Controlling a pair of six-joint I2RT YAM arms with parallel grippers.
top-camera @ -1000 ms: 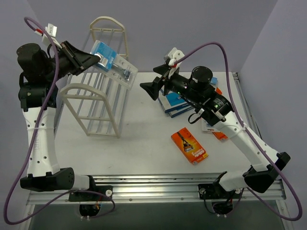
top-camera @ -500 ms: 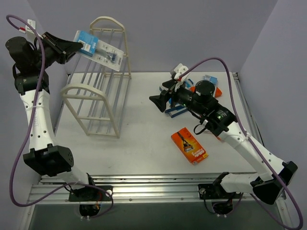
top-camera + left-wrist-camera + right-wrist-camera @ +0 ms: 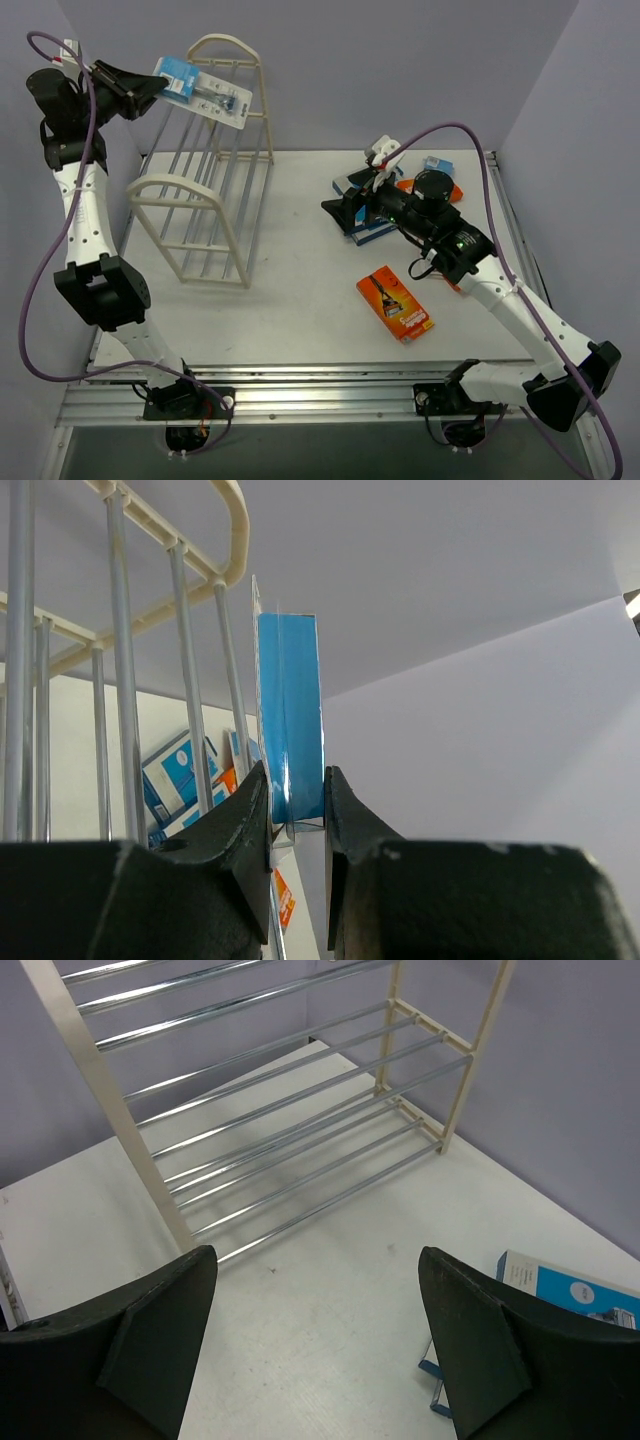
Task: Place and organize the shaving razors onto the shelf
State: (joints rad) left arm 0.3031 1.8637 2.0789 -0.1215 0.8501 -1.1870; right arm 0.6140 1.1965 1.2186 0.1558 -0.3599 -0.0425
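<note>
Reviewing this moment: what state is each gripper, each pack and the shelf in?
left gripper: shut on the blister pack, raised near the shelf's far end.
blister pack: held by its blue header, off the shelf.
right gripper: open, empty, over the table.
shelf: standing, no pack seen on it.
orange box: lying flat, alone.
blue-and-white boxes: stacked beside the right gripper.

Pale lavender walls [image 3: 400, 60], white tabletop [image 3: 300, 300], metal rail [image 3: 330, 388] along near edge
</note>
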